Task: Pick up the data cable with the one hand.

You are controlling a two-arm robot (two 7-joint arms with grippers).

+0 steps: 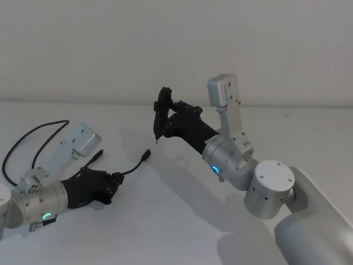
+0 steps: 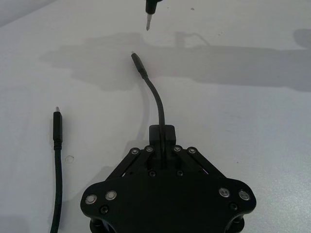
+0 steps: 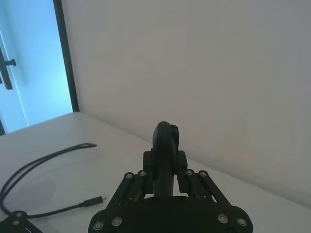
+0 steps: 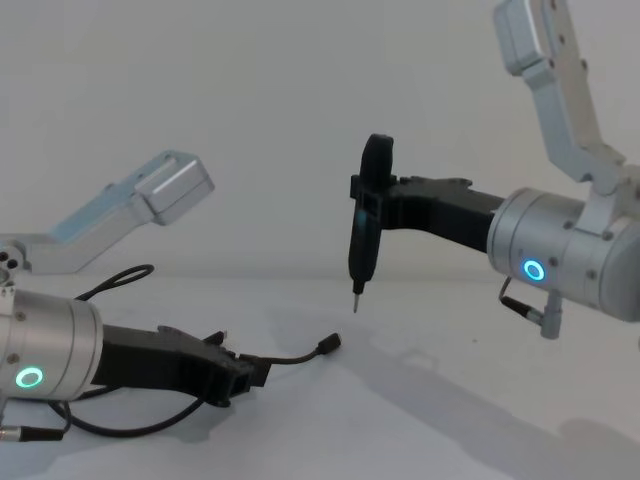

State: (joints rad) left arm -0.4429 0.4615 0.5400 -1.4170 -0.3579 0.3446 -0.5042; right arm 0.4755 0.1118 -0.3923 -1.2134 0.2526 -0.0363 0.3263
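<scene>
– Data cable (image 1: 135, 164): where is it found?
– It is looped toward the left edge of the tabletop (image 1: 182, 221); just behind one end it is pinched in the left gripper (image 1: 116, 179), shut narrow and set low.
– What is called for next?
– A lift is judged due. A pen-shaped tool (image 1: 159, 127), clamped in the right gripper (image 1: 170, 113), is hung above the tabletop's middle, near that end, and must be cleared.
</scene>
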